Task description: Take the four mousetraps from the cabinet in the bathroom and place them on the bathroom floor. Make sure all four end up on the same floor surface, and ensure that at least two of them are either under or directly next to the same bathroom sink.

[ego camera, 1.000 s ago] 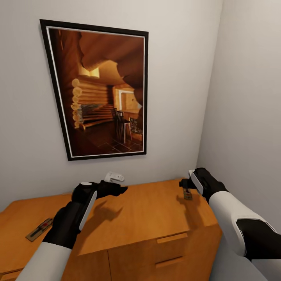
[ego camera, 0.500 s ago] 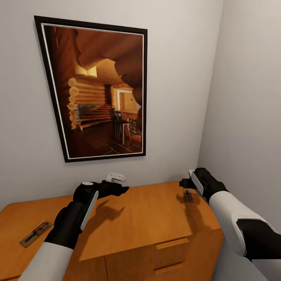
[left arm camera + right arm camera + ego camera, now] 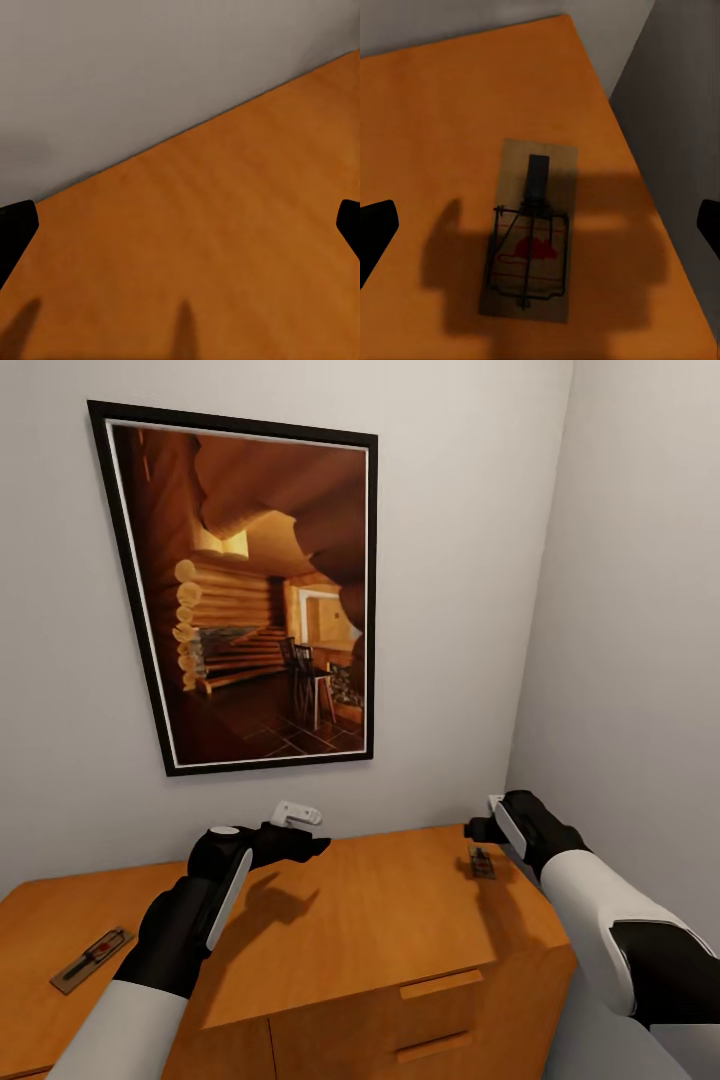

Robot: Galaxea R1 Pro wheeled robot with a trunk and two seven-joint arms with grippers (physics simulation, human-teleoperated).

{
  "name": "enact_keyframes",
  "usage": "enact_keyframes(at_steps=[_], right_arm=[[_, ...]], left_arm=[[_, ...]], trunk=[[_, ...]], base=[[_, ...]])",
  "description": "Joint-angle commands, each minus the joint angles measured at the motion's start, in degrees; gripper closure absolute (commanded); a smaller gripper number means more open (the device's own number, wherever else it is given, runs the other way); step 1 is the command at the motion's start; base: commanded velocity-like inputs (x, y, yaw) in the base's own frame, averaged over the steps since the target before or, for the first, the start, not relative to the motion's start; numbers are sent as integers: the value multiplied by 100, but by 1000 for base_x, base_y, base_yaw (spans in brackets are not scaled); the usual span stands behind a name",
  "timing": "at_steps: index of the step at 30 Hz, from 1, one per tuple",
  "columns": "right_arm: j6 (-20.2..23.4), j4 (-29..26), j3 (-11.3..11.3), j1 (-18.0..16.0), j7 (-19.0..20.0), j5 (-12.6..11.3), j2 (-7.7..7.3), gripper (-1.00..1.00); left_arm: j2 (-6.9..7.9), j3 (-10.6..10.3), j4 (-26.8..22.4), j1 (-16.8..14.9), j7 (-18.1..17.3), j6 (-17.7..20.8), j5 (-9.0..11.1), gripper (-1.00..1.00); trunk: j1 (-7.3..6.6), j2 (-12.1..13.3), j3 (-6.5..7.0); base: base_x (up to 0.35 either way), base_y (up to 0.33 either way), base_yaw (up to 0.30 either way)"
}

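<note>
The orange-brown cabinet [image 3: 380,920] stands against the wall below me. One mousetrap [image 3: 482,862] lies near the top's far right corner, and my right gripper [image 3: 480,828] hovers open just above it. In the right wrist view that mousetrap [image 3: 531,232] lies flat between the two wide-apart fingertips [image 3: 375,229], untouched, in the gripper's shadow. A second mousetrap [image 3: 92,960] rests at the left end of the top. My left gripper [image 3: 312,846] hangs open over the bare middle of the top near the wall. Its fingertips [image 3: 15,232] sit far apart above plain wood [image 3: 210,255].
A large framed picture [image 3: 260,590] of a log interior hangs on the wall behind the cabinet. The side wall [image 3: 640,660] closes in right beside the cabinet's right end. Two drawer handles [image 3: 440,985] show on the cabinet front.
The view shifted slightly a second ago as the camera moved. My right gripper has edged a little to the right above the mousetrap. The left arm and both mousetraps stay put.
</note>
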Motion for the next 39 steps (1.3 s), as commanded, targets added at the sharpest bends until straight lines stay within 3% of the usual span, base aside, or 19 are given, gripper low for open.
enact_keyframes(at_steps=[1, 5, 18, 39], right_arm=[[24, -7, 4, -3, -30, -34, -6, -100], [20, -2, -45, -3, -21, -35, -20, -100], [-6, 144, -620, -3, -20, -4, -25, -100], [-15, 271, -721, -3, -49, 20, 5, -100]], left_arm=[[-2, 3, -5, -5, -34, 23, -35, -100], [-2, 3, -5, -4, -34, 23, -31, -100], [-8, 3, -5, -5, -34, 21, -27, -100], [-4, 3, -5, -5, -33, 20, -30, -100]], trunk=[[0, -5, -8], [0, -5, -8], [0, -5, -8], [0, -5, -8]], base=[[0, 0, 0], [0, 0, 0], [0, 0, 0], [0, 0, 0]])
